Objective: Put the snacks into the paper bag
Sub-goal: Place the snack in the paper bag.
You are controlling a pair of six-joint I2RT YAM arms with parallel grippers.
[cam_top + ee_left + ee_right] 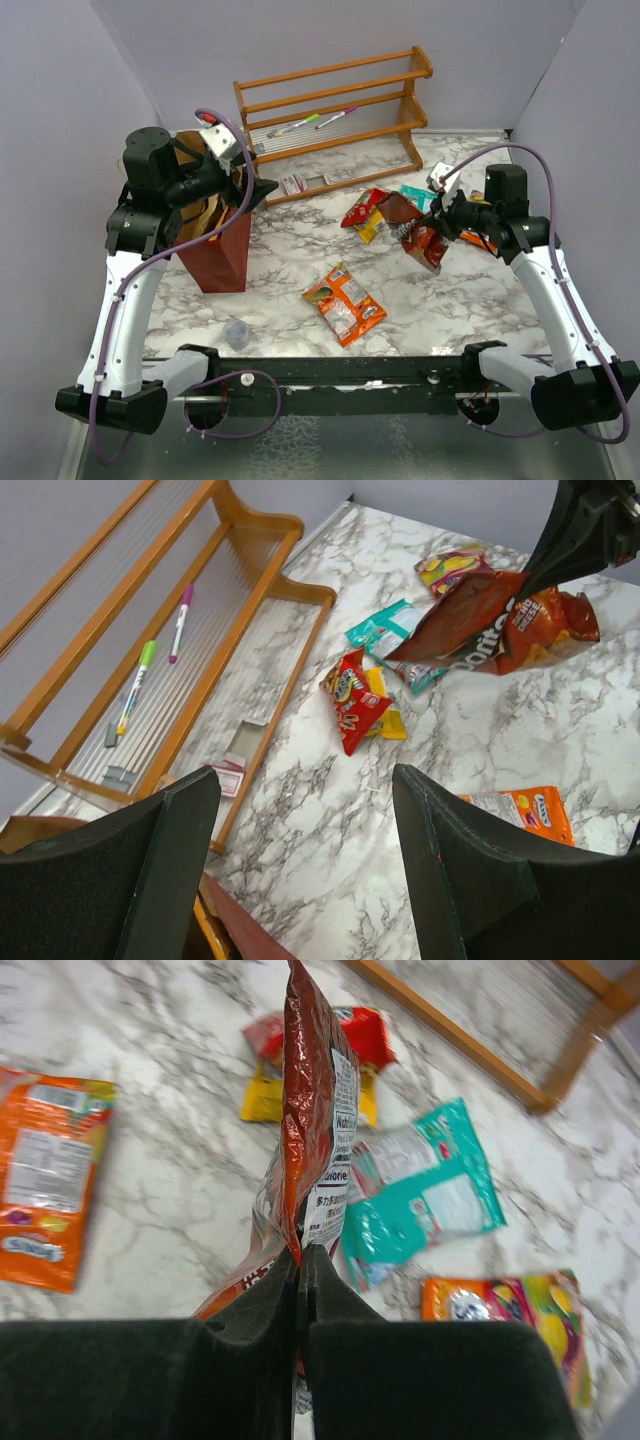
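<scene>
**Chip bag in transit.** The chip bag [312,1110] is pinched near the middle of one long edge by the right gripper [300,1260], whose fingers are pressed together on the foil. It is held clear of the table [270,300], at the right side, near a teal packet [420,1190] left lying there. Its long axis appears to lie across the line of the fingers, the free edge directed toward the table's middle.

The carrying step is judged to be in hand. A traverse leftward to the paper bag [220,258] is called for, with the free edge turned down over its mouth. The left gripper [305,860] is seen spread wide and empty above the paper bag.
</scene>
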